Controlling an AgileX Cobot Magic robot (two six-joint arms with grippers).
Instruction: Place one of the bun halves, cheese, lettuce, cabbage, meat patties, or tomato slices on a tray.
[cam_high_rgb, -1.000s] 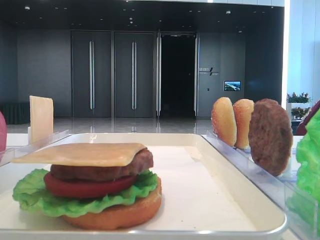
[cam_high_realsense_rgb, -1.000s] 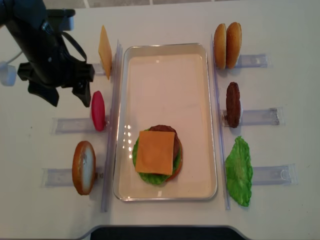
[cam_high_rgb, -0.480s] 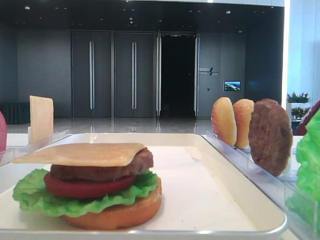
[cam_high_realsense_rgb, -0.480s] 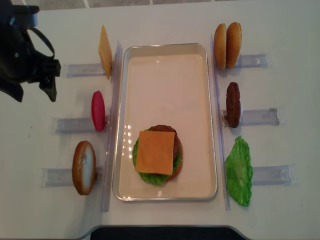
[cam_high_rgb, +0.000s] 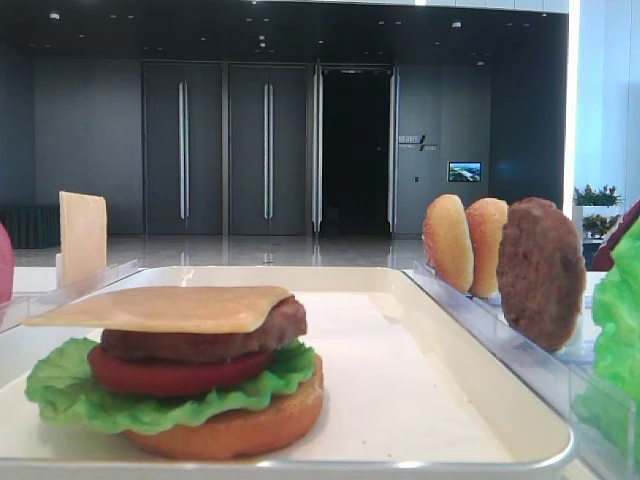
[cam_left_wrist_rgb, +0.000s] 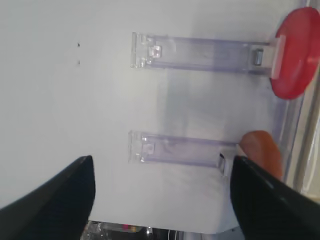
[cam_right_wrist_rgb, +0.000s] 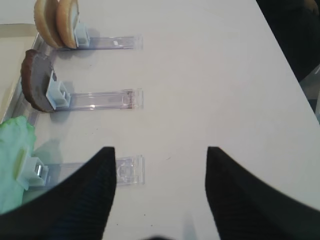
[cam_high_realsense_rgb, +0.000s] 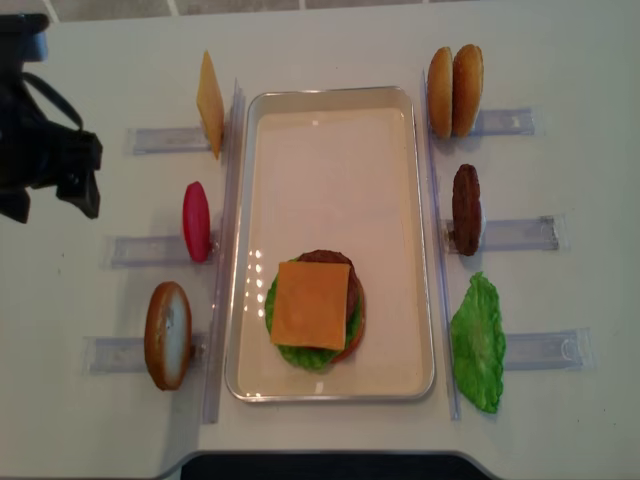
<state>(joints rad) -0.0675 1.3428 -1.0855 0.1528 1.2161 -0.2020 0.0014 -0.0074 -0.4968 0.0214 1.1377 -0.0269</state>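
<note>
My left gripper (cam_high_realsense_rgb: 45, 195) hangs released near the table's (cam_high_realsense_rgb: 560, 50) left edge; my right gripper (cam_right_wrist_rgb: 159, 195) is spread, empty. The cheese (cam_high_realsense_rgb: 311, 304) tops the stack at the tray's (cam_high_realsense_rgb: 330, 100) near end. Far half of tray bare. I read no writing.

Left arm pulls away toward the worktop's left edge
The left end effector (cam_high_realsense_rgb: 45, 195), jaws wide and empty, has moved from beside the standing tomato slice (cam_high_realsense_rgb: 196, 221) and spare cheese slice (cam_high_realsense_rgb: 210, 104) to the far left of the worktop (cam_high_realsense_rgb: 330, 40), now well apart from both
</note>
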